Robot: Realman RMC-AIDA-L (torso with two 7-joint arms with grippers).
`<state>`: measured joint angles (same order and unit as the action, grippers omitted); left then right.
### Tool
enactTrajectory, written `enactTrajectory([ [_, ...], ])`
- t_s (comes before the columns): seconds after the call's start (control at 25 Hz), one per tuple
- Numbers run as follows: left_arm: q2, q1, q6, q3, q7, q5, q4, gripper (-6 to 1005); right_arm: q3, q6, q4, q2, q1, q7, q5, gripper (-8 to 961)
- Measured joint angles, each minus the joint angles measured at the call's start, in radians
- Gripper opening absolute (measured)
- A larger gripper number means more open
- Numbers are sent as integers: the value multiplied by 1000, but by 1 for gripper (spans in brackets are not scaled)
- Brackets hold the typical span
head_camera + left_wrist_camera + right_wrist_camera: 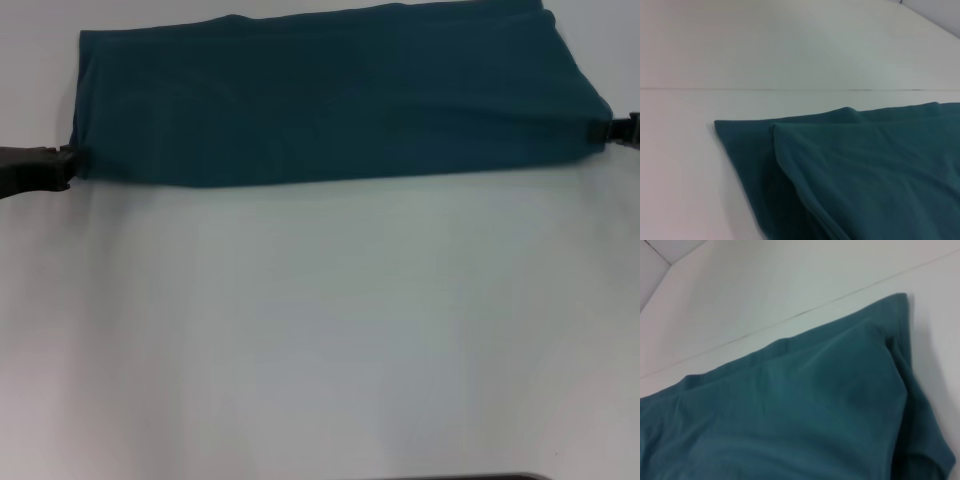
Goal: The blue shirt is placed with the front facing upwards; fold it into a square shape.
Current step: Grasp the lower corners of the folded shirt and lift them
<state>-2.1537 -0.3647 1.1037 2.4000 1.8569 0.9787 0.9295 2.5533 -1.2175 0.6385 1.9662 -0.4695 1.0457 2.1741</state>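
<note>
Blue shirt [330,95]: soft, light cotton, limp, likely to sag and slide on the smooth white counter [320,330]. Lies far across the counter as a wide folded band, plain side up, two layers showing at each end in the wrist views. Best taken at the near corners of the two ends, pinching both layers together so nothing slips loose.

Left gripper [62,165] at the near left corner, touching the cloth edge. Right gripper [612,130] at the right end, against the cloth. Both sets of fingers seem to pinch the cloth; neither stands spread.
</note>
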Motion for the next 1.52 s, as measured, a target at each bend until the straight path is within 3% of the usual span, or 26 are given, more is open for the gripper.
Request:
enactTrajectory([
  [0.08, 2, 4, 21, 5, 0, 0, 15, 28, 0, -15, 4, 1, 13, 7, -1, 13],
  [0.36, 22, 25, 108, 13, 2, 0, 43, 13, 22, -108, 19, 8, 77, 62, -3, 13],
  [0.68, 38, 75, 276, 25, 8, 0, 126, 11, 140, -262, 66, 15, 149, 124, -4, 13],
  [1.08, 39, 129, 520, 107, -5, -41, 207, 11, 181, -410, 94, 13, 234, 158, -2, 13],
  [1.52, 41, 152, 631, 179, -40, -101, 217, 12, 198, -488, 91, 43, 315, 213, 0, 12],
])
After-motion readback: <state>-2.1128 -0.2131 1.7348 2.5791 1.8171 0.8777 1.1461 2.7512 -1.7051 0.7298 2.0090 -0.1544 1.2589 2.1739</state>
